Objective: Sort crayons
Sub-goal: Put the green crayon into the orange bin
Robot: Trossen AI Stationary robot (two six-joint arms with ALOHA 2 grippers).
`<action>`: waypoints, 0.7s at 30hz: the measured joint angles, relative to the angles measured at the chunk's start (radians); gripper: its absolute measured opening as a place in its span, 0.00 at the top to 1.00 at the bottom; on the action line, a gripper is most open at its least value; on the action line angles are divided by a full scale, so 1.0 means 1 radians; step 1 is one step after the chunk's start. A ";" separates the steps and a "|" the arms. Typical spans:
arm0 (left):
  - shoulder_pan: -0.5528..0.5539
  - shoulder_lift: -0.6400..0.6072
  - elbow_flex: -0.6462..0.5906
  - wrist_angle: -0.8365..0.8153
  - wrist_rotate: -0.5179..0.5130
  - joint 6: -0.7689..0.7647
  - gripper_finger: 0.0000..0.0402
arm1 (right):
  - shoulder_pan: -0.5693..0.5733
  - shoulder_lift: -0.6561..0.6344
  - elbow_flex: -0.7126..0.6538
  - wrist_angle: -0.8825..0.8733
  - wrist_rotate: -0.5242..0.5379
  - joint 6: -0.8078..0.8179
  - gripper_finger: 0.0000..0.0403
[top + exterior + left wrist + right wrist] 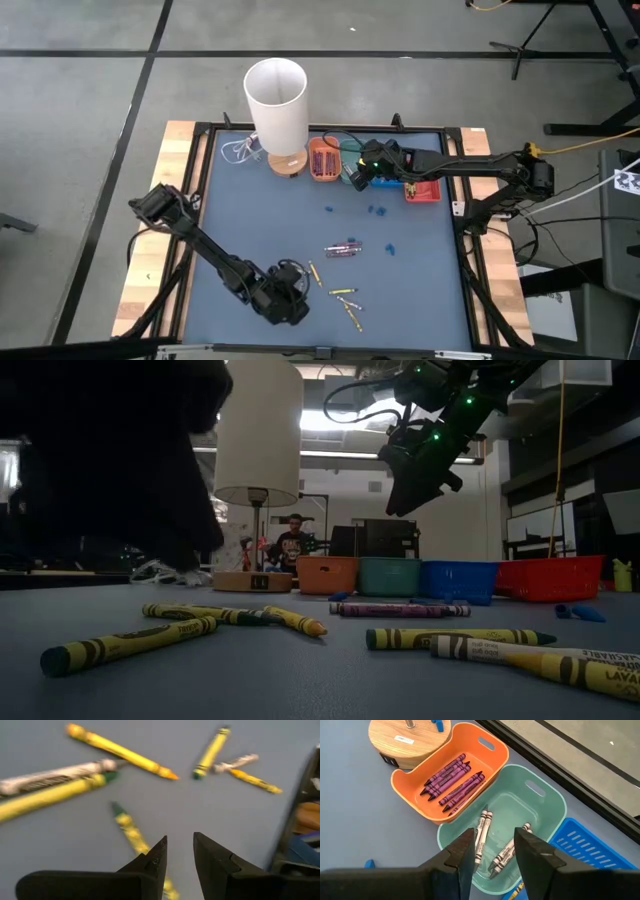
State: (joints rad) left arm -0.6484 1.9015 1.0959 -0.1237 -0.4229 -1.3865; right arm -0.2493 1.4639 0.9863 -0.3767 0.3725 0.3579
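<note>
Several yellow crayons (122, 752) and pale ones (55, 775) lie flat on the blue table near its front edge; a few purple ones lie farther in. My left gripper (179, 840) is open and empty just above them, with one yellow crayon (129, 826) beside its finger. It also shows in the high view (290, 300). My right gripper (494, 837) is open and empty above the teal tray (555, 795), which holds white crayons (481, 834). The orange tray (492, 745) holds purple crayons (452, 777).
A lamp with a white shade (276, 100) stands on a wooden base (407, 740) next to the orange tray. A blue tray (580, 845) and a red tray (422, 190) follow in the row at the far edge. Small blue bits (377, 211) lie mid-table.
</note>
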 joint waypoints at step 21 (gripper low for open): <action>-0.013 0.175 0.412 -0.518 0.075 -0.126 0.99 | 0.000 0.000 0.000 0.000 0.000 0.000 0.66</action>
State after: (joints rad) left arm -0.6612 2.0764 1.5074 -0.6417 -0.3479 -1.5126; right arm -0.2489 1.4639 0.9863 -0.3763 0.3725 0.3576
